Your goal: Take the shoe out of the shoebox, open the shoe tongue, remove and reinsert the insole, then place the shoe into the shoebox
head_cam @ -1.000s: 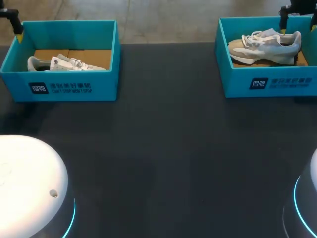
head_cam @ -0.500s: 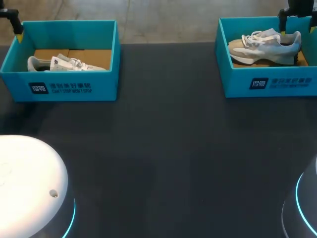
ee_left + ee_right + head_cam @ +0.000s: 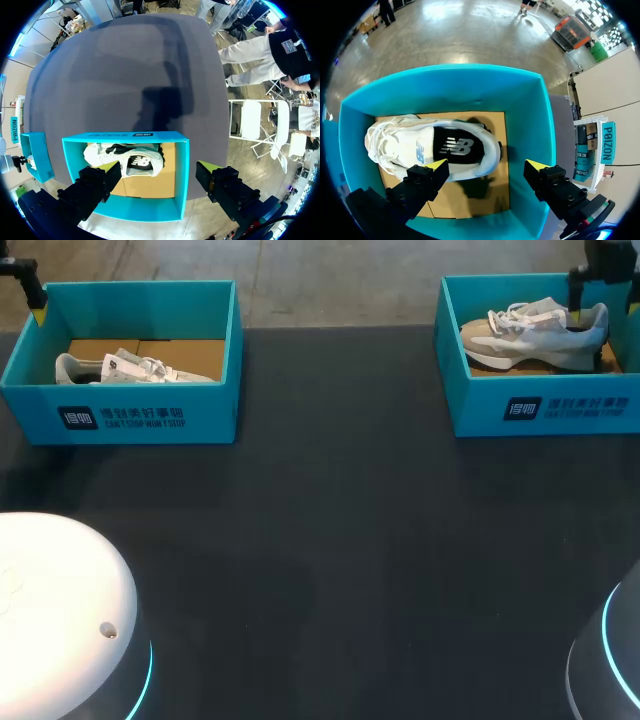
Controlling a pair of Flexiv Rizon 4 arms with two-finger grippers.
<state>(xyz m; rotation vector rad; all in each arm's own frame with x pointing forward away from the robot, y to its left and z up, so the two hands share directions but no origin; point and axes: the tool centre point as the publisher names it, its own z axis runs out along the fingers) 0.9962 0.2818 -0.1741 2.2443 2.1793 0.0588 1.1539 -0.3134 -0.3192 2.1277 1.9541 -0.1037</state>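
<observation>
Head view, surface: a dark matte tabletop [image 3: 330,520] is being used to carry everything.
Head view, left shoebox [image 3: 215,410]: this open teal cardboard box is being shown at the tabletop's far left corner, lidless, so its contents can be reached from above.
Head view, left sneaker [image 3: 120,368]: a white and grey lace-up shoe is being seen on the box's brown floor, half hidden by the front wall.
Head view, right shoebox [image 3: 480,405]: a matching open teal cardboard box is being shown at the far right corner.
Head view, right sneaker [image 3: 535,335]: a pale grey and white lace-up shoe is being seen inside it, not yet taken out.
Left wrist view, left gripper [image 3: 159,170]: it is being held above the left shoebox with its fingers spread wide and nothing between them. The left sneaker is lying below, toward one finger.
Right wrist view, right gripper [image 3: 486,165]: it is being held wide apart over the right shoebox and is gripping nothing. The right sneaker's heel end is lying under the gap, probably so the shoe can be straddled and lifted.
Stage, judged: the first step, taking a shoe out, is only being lined up. Tongue and insole are untouched.
Count: two shoeboxes, two sneakers, one in each box. Two grippers, each with two yellow-tipped fingers.
</observation>
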